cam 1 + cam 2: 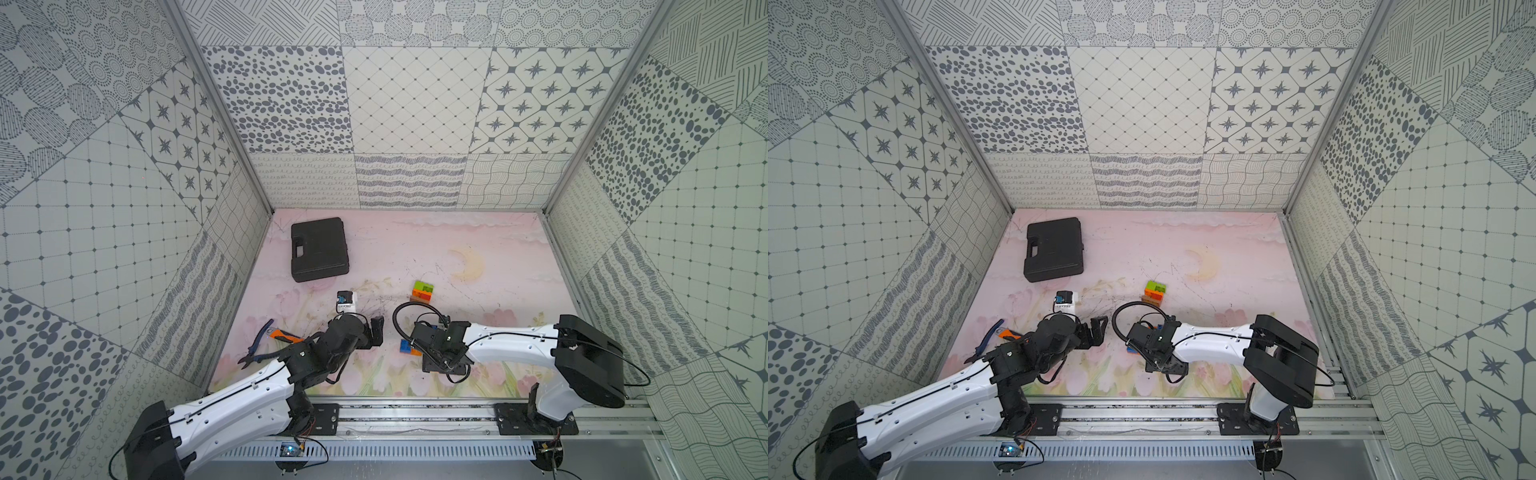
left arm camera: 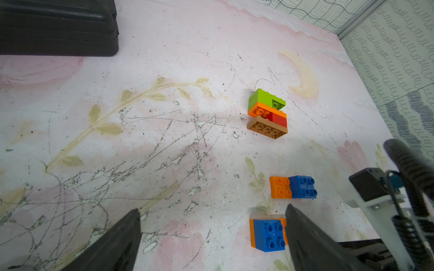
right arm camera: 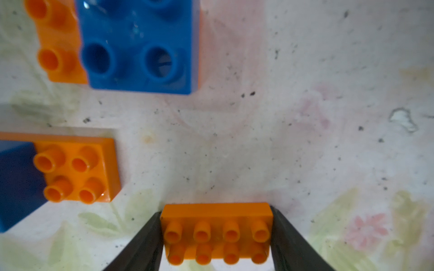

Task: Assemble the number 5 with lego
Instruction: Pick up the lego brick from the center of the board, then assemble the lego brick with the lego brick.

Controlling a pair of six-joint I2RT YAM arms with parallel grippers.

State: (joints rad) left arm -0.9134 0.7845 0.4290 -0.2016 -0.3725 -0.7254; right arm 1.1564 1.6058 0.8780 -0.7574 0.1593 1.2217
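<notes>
black case [image 1: 319, 248]: far left on mat [image 1: 415, 249]. left gripper [image 2: 211, 208]: spread wide, empty. right gripper [image 3: 216, 212]: jaws pressed on both short ends of orange oblong brick [image 3: 217, 234] (shown only by right wrist; top views hide it), long axis jaw to jaw, studs toward camera, near orange-and-blue pairs [image 3: 77, 173].

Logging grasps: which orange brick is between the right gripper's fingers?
The bare eight-stud orange oblong, clamped end to end by the right gripper; the two orange bricks near it each carry a blue square.
</notes>
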